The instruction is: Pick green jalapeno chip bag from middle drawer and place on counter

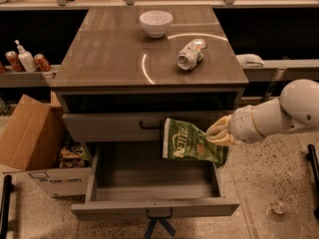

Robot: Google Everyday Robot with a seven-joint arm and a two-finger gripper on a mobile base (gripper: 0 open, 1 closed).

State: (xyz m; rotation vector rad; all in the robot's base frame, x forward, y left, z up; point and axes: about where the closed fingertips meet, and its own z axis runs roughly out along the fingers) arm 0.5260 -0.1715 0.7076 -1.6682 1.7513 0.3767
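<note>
The green jalapeno chip bag (188,143) hangs in the air above the right side of the open middle drawer (154,207), in front of the upper drawer front. My gripper (215,135) comes in from the right on the white arm and is shut on the bag's right edge. The drawer's inside looks empty. The counter (114,59) is the brown-grey cabinet top above, well higher than the bag.
On the counter stand a white bowl (155,23) at the back and a lying crushed can (191,54) at the right. A cardboard box (31,138) with snack packets stands left of the cabinet. Cans and a bottle (25,59) sit on the left shelf.
</note>
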